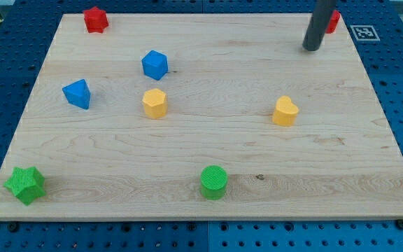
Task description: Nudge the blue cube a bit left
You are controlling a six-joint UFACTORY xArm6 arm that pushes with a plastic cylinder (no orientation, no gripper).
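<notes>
The blue cube (154, 64) sits on the wooden board (208, 147) in the upper left part of the view. A second blue block (77, 94), wedge-like, lies to its lower left. My tip (312, 48) is the end of a dark rod near the view's top right, far to the right of the blue cube and not touching any block.
A yellow hexagonal block (154, 103) lies just below the blue cube. A yellow heart-like block (285, 111) is at right. A red block (96, 19) is at top left, another red block (333, 21) sits behind the rod. A green star (25, 185) and a green cylinder (214, 182) lie near the bottom.
</notes>
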